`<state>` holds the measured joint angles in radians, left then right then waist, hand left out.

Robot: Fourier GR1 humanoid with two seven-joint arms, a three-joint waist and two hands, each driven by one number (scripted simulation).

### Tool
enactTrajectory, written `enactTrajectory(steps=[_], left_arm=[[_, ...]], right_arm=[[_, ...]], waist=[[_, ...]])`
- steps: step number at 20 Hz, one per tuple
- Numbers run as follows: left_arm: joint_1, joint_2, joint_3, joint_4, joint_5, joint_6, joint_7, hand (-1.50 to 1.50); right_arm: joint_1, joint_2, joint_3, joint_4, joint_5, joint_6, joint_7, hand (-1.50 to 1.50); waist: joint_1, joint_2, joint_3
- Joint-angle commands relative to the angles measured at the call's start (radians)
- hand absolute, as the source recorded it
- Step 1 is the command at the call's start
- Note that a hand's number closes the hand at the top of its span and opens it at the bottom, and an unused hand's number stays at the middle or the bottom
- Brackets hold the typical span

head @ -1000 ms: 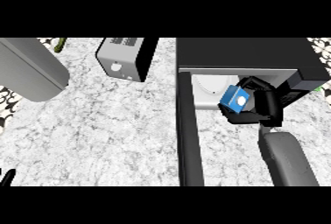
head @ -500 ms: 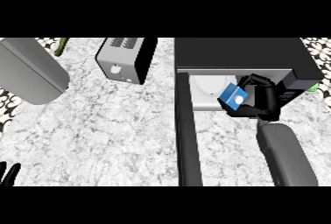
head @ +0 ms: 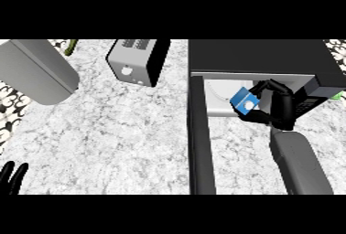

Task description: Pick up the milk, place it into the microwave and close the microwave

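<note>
- Head view, looking steeply down. I see the marble counter (head: 121,132) with the microwave (head: 256,55) at upper right, its black top facing me.
- The microwave door (head: 201,137) stands open. It shows as a long dark strip running from the cabinet's left front corner down toward the lower edge of the view.
- The pale interior floor (head: 218,93) of the cavity shows just right of the door hinge.
- My right hand (head: 280,107) is at the mouth of the cavity, its fingers and thumb curled round the milk (head: 244,101).
- The milk is a blue carton with a white patch. It is tilted in the grasp and sits over the front edge of the pale floor, at the opening. I cannot tell whether its base touches the floor.
- The right forearm (head: 300,164) comes up from the lower edge, to the right of the open door and apart from it.
- The microwave's control panel (head: 307,98) lies just beyond the hand, on its right side.
- My left hand (head: 12,177) shows at the lower left corner, with fingers straight and pointing up. It holds nothing and is well apart from the milk.
- A toaster (head: 134,61) stands at upper centre, near the microwave's left side but not touching it.
- A large grey box (head: 37,68) lies at an angle at upper left, well apart from the task's things.
</note>
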<state>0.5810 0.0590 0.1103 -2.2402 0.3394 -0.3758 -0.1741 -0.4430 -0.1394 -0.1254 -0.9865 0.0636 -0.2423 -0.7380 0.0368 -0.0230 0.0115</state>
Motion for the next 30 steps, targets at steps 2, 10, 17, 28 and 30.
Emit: enactTrajectory(steps=[2, 10, 17, 28, 30], left_arm=[[-0.032, 0.006, -0.015, 0.012, 0.005, -0.004, 0.015, -1.5], [-0.069, 0.023, -0.023, 0.025, -0.052, 0.0, 0.024, -1.5], [-0.098, 0.025, -0.034, 0.023, -0.091, 0.014, 0.033, -1.5], [-0.148, 0.03, -0.084, 0.044, -0.12, 0.001, 0.048, -1.5], [-0.141, 0.031, -0.088, 0.038, -0.128, 0.002, 0.054, -1.5]], right_arm=[[-0.205, -0.068, -0.003, 0.18, 0.066, -0.042, 0.173, 1.5], [-0.157, -0.017, -0.089, 0.147, 0.034, -0.254, 0.094, 1.5], [-0.091, -0.062, -0.08, 0.14, 0.162, -0.38, 0.002, -1.5], [-0.049, 0.023, -0.059, 0.14, 0.156, -0.298, 0.015, -1.5], [-0.074, 0.012, -0.059, 0.172, 0.147, -0.265, 0.032, -1.5]], waist=[[0.08, 0.059, -0.012], [0.117, 0.074, -0.012], [0.139, 0.083, -0.014], [0.174, 0.093, -0.011], [0.175, 0.085, -0.01]])
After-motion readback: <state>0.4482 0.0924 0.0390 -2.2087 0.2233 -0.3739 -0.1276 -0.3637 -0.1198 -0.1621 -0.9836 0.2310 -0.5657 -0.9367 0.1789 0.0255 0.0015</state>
